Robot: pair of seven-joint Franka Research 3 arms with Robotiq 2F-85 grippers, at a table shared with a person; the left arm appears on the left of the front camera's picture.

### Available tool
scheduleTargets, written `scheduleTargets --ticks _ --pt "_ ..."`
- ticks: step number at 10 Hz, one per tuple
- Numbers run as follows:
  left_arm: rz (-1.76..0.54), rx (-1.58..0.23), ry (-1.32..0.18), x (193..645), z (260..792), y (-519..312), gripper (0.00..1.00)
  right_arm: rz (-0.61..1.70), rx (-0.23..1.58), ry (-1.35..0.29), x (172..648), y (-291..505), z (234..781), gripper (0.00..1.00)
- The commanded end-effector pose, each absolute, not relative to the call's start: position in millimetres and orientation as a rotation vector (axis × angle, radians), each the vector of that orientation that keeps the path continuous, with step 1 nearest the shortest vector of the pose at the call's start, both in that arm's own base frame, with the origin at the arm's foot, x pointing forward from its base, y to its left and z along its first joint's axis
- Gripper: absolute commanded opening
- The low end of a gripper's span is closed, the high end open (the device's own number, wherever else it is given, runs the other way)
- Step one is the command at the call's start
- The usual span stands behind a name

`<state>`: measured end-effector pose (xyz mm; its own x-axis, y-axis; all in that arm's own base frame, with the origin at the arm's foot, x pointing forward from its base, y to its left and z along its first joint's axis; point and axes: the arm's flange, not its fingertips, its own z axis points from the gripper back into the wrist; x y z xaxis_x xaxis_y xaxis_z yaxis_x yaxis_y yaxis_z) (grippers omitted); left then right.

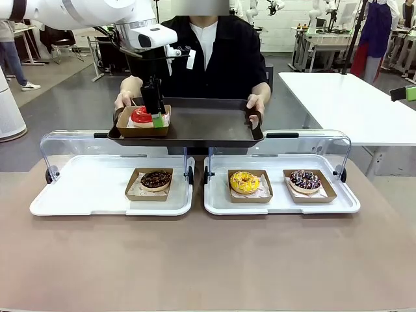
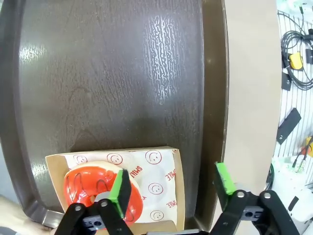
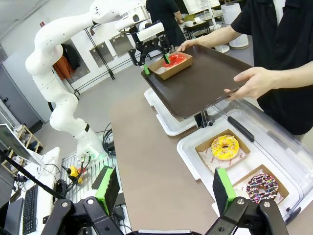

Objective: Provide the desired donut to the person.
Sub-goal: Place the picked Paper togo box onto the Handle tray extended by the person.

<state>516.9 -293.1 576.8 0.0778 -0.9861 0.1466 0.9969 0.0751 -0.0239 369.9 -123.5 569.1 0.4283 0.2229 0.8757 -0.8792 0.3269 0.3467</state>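
"smile" on the paper liner (image 2: 159,177)

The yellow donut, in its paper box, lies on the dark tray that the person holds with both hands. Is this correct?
Not quite: the donut on the dark tray is the red donut, as the front view shows. The yellow donut lies in its own box in the white tray on the table. The rest is right.

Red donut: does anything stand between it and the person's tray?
Nothing visible does. The red donut in its cardboard box already sits on the tray, by the person's hand. The left gripper hangs open above it.
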Motion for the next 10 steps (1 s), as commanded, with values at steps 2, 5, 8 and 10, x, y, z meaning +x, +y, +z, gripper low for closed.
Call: scheduleTargets --ticks 2,5,8,10 --pt "-1.520 -0.152 -0.078 519 581 -290 0.99 0.848 0.981 -0.843 371 -123 570 1.00" --pt "-1.550 -0.138 -0.059 509 594 -280 1.00 0.848 0.981 -0.843 371 -123 570 1.00" --pt "-1.593 -0.161 -0.092 480 633 -220 1.00 0.848 0.981 -0.843 371 -123 570 1.00" --pt "-1.590 -0.159 -0.124 462 637 -179 1.00 0.848 0.981 -0.843 371 -123 570 1.00"
